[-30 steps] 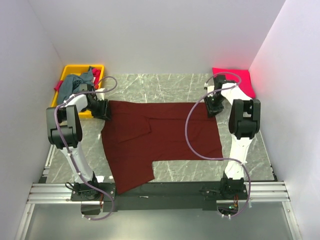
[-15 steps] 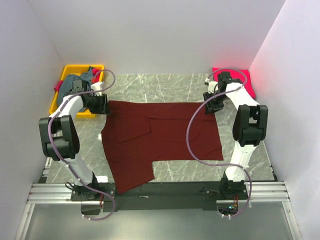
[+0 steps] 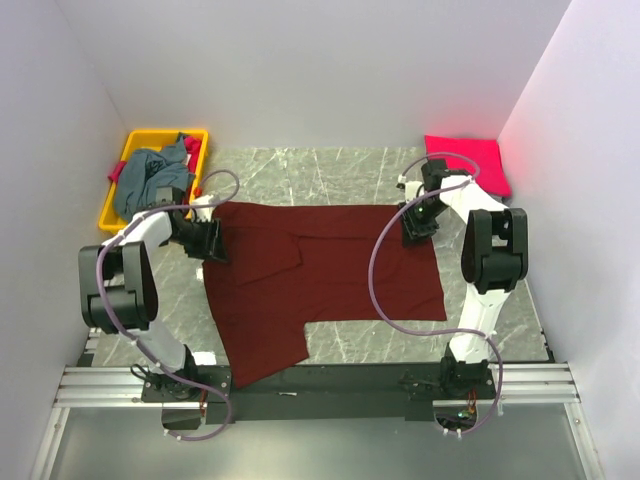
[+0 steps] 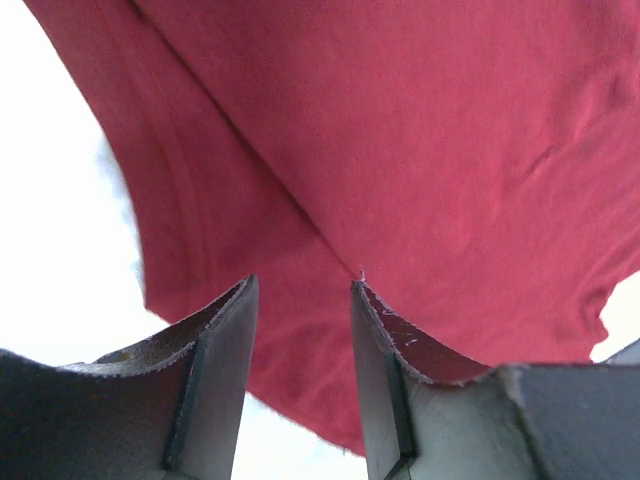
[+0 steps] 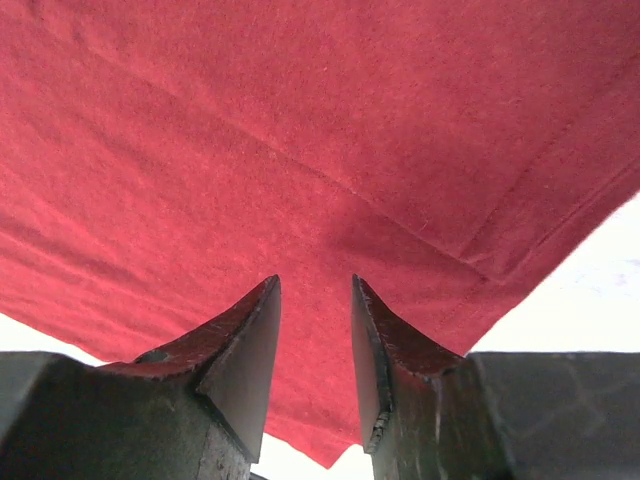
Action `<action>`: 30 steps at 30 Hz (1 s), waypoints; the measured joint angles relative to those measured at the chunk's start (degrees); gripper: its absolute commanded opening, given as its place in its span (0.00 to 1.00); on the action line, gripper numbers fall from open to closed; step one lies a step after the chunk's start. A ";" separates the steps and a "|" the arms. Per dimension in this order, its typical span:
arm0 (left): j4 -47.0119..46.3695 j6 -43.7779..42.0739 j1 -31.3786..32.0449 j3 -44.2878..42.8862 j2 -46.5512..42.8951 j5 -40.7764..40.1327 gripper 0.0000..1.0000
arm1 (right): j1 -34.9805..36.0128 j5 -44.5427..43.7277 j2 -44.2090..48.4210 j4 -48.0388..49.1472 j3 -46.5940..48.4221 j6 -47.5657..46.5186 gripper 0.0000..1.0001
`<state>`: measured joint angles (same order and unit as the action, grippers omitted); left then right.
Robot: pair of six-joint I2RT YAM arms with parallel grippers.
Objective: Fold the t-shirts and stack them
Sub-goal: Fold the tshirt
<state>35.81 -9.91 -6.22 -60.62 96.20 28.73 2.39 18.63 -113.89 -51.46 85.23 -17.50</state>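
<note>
A dark maroon t-shirt (image 3: 330, 275) lies spread flat across the marble table, one sleeve hanging toward the near left. My left gripper (image 3: 212, 247) is over its far left corner and my right gripper (image 3: 413, 228) over its far right corner. In the left wrist view the left gripper (image 4: 304, 282) is open, with flat maroon cloth (image 4: 400, 150) under the gap. The right gripper (image 5: 315, 280) in its wrist view is also open above the cloth (image 5: 300, 130), near a hemmed edge. A folded bright pink-red t-shirt (image 3: 470, 160) lies at the back right. A grey-blue t-shirt (image 3: 150, 175) is heaped in the bin.
The yellow plastic bin (image 3: 200, 137) stands at the back left, close behind my left arm. White walls enclose the table (image 3: 330, 170) on three sides. The arms' bases and a metal rail (image 3: 320, 385) run along the near edge.
Both grippers have come toward the near side a little, still over the shirt's far corners. The shirt itself lies as before.
</note>
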 measured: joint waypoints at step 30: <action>3.04 0.17 9.86 3.23 -2.75 -3.48 0.56 | 0.37 -12.26 -0.76 3.32 2.89 -2.99 0.43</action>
<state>38.85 -9.74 3.64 -57.39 93.45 25.26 2.76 6.37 -114.65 -48.14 88.12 -20.49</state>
